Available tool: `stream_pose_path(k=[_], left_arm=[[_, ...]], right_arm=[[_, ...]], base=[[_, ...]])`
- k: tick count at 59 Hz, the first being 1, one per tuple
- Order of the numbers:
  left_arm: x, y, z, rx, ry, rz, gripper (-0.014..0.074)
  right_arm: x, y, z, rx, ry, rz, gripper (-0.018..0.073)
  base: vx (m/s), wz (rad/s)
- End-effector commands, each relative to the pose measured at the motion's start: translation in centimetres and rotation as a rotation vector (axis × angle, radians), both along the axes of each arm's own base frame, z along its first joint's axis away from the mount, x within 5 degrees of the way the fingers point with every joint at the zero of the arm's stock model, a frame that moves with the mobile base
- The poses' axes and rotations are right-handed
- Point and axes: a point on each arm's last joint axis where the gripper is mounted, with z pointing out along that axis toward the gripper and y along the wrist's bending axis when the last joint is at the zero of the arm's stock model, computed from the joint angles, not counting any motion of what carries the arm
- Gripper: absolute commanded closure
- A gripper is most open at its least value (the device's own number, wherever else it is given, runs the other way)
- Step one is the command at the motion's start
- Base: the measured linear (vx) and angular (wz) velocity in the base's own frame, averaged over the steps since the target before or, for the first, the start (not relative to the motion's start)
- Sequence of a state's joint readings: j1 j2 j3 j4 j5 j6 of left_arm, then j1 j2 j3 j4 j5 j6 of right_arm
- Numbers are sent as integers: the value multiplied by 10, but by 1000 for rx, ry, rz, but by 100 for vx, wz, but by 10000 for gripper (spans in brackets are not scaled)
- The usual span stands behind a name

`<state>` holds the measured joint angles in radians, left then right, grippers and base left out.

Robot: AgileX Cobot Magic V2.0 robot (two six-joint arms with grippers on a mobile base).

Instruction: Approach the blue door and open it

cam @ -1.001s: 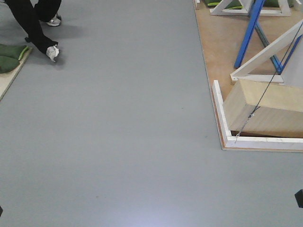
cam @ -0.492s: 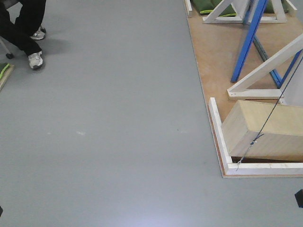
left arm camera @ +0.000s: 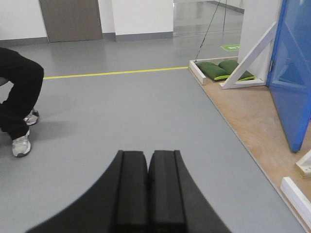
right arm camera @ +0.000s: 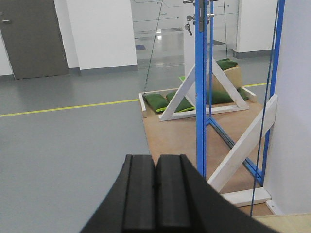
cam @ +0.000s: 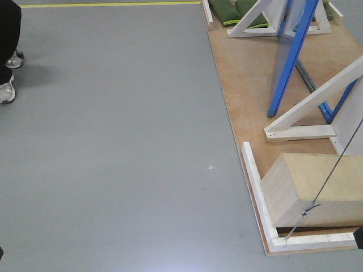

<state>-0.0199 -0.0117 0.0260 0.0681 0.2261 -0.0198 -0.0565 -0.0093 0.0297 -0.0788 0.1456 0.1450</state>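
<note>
The blue door rises at the right edge of the left wrist view, its glossy face turned my way. In the right wrist view I see the door edge-on, with a silver handle and keys near the top. From the front view it is a slanted blue edge on the wooden platform. My left gripper is shut with nothing in it, over grey floor, well short of the door. My right gripper is also shut and empty, just left of the door's edge in the picture.
White triangular braces and thin blue frame bars stand on the platform. A pale wooden box with a cable lies near its front corner. Green bags sit at the far end. A seated person's legs are left.
The front view has moved forward and turned right: the platform slid left and nearer, the person's feet shifted to the left edge, and a yellow floor line came into sight.
</note>
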Motion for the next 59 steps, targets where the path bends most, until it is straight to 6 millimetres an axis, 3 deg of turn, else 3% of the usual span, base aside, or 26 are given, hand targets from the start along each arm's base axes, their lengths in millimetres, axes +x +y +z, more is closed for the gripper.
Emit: stream_pose_path(k=[1,59], left_arm=[[-1,0,14,-11,-113,-4,524],[-1,0,17,-11,-126,-4,524]], right_arm=[[-1,0,8,-11,-101,1,548],[-1,0,8,-11,-99,1,548]], base=[[43,-9],[45,-2]])
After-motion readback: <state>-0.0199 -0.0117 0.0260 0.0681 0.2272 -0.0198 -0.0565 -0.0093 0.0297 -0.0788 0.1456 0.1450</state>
